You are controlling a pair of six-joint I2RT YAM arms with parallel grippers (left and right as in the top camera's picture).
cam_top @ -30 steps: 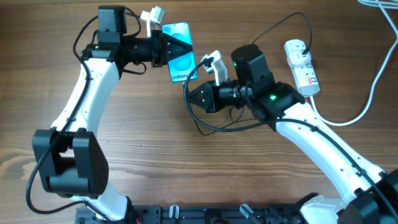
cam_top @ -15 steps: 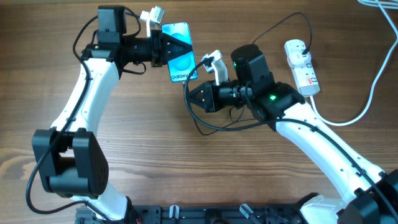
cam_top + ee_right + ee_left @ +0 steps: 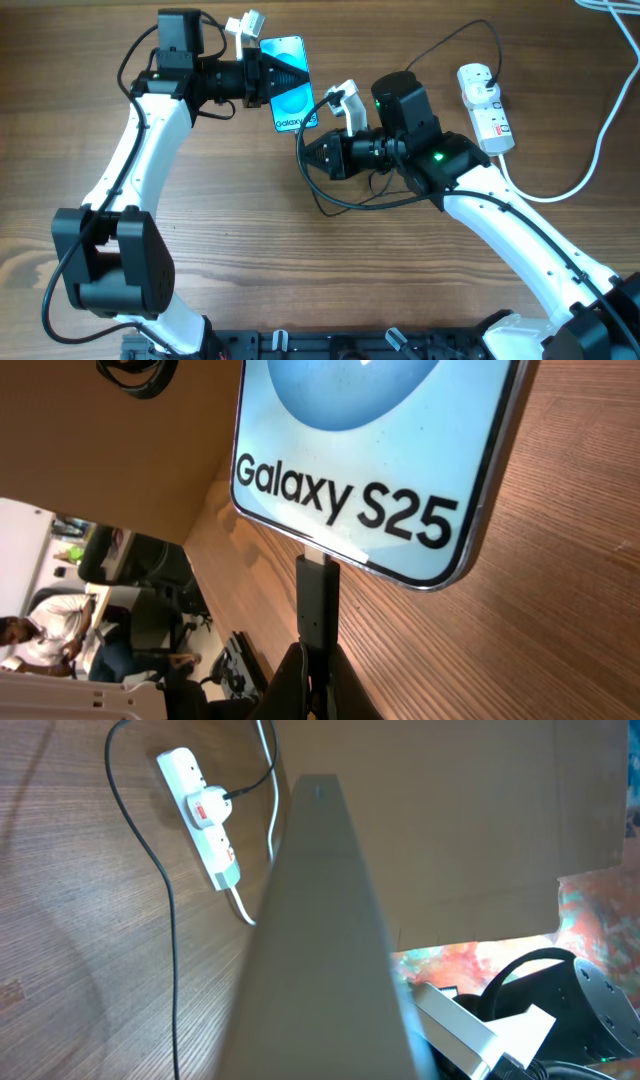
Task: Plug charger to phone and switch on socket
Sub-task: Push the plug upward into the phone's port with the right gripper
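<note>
Gripping the phone (image 3: 296, 108) in the closed left claw (image 3: 292, 76), at the far middle of the table (image 3: 230, 230). Pinching the charger (image 3: 317, 595) by its plug in the closed right claw (image 3: 312, 678), tip against the phone's near edge, just below the "Galaxy S25" lettering. With the socket (image 3: 485, 105) at the far right, well apart from both claws.

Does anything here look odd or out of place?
Nothing is spilled or broken. The phone is clamped in the left hand, and the right hand holds the charger plug at its bottom edge.
</note>
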